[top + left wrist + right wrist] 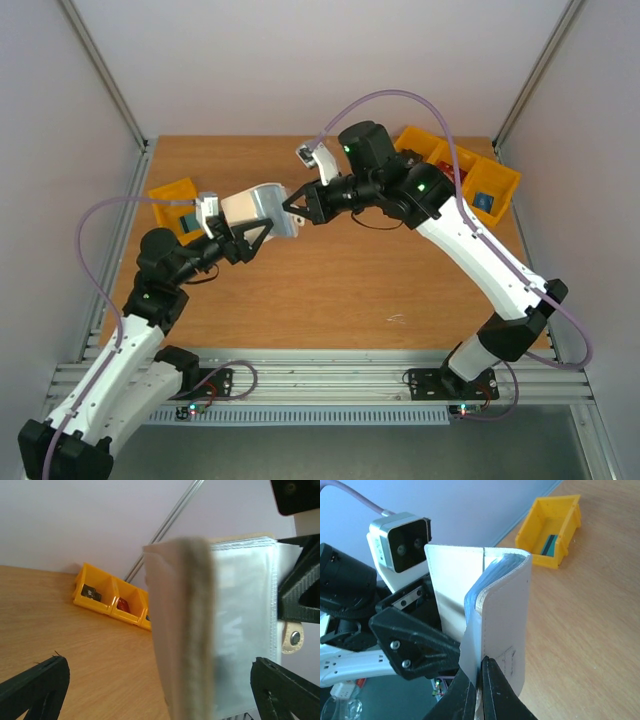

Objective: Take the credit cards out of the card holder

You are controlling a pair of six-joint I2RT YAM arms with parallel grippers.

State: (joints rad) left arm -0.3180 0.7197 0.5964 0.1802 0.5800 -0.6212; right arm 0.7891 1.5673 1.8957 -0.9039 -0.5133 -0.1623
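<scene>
mid-frame, above the wooden tabletop [330, 290], our right gripper [482, 680] clamps the grey-beige folding card holder [262, 208]; left gripper [255, 232] gapes around it. extraction step: next we must pinch a card's edge.

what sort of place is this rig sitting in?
Looks like a lab robot test cell: a wooden tabletop boxed in by plain pale panels on metal frame posts, aluminium rails along the near edge, and yellow parts bins at both sides.

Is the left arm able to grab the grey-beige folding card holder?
Probably yes: the open left end effector straddles the card holder, which the right end effector holds up; nothing blocks it.
</scene>
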